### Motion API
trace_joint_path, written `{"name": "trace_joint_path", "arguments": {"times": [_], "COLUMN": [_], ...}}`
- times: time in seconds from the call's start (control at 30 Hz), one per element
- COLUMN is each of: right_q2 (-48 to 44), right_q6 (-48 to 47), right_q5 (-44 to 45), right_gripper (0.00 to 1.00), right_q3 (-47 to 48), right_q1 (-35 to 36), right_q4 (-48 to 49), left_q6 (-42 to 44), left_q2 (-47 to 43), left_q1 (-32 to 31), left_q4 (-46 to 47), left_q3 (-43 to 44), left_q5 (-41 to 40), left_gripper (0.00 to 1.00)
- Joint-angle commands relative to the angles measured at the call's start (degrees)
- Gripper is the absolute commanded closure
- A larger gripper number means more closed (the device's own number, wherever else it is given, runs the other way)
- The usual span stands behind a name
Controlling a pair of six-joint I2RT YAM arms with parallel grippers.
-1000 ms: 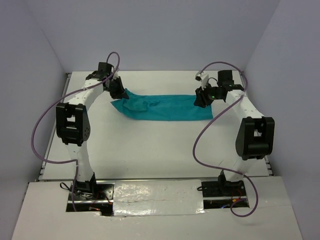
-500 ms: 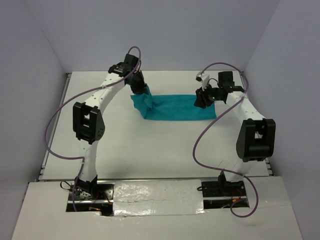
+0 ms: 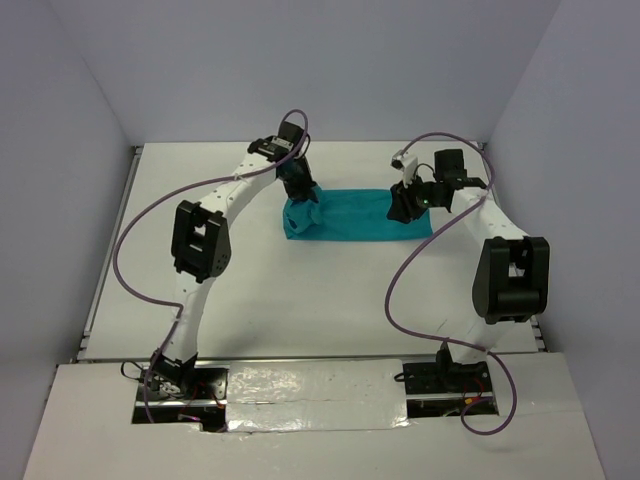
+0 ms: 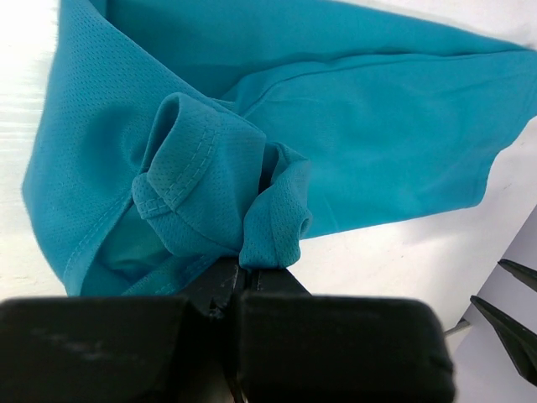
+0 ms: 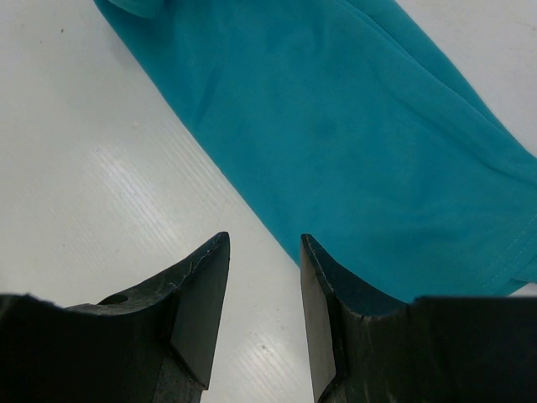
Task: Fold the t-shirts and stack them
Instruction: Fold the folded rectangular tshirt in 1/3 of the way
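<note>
Above, you see the teal t-shirt [image 3: 360,215] lying as a narrow folded band on the far half of the desk [image 3: 300,300]. It runs left to right, nearer the far edge than the near one and mostly right of the desk's middle. Your left claw [image 3: 299,195] is clamped on the band's left end: in the left wrist view its jaws meet on a pinch of stitched hem, and the cloth bunches in folds just beyond the tips. The rest of the band lies flat on the desk. Your right claw [image 3: 403,210] stands at the band's right end with its jaws apart. In the right wrist view one finger [image 5: 323,319] overlaps the cloth's edge, the other sits over bare desk, and nothing is gripped between them. Whether those tips touch the cloth you cannot tell
</note>
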Motion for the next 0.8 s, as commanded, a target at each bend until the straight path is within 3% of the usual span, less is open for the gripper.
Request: {"name": "trace_joint_path", "arguments": {"times": [0.0, 0.57, 0.67, 0.7, 0.77], "right_q2": [-2.7, -2.8, -2.7, -2.8, -2.9], "right_q6": [0.6, 0.9, 0.8, 0.8, 0.7], "right_q5": [-0.9, -0.9, -0.9, -0.9, -0.9], "right_gripper": [0.54, 0.54, 0.54, 0.54, 0.54], "right_q3": [-0.6, -1.4, -1.7, -1.7, -1.8], "right_q1": [0.1, 0.1, 0.1, 0.1, 0.1], "right_q4": [1.8, 2.6, 2.6, 2.5, 2.6], "left_q6": [-2.1, -7.9, -9.1, -9.3, -10.0], "left_q2": [0.7, 4.9, 5.0, 4.9, 4.6], "left_q1": [-0.8, -1.5, -1.3, -1.4, -1.3], "left_q4": [2.5, 9.6, 11.4, 12.1, 12.8], "left_q3": [0.5, -0.5, -1.4, -1.3, -1.2], "left_q5": [0.8, 5.3, 6.8, 8.0, 8.6], "left_gripper": [1.0, 0.99, 0.79, 0.67, 0.57]}}
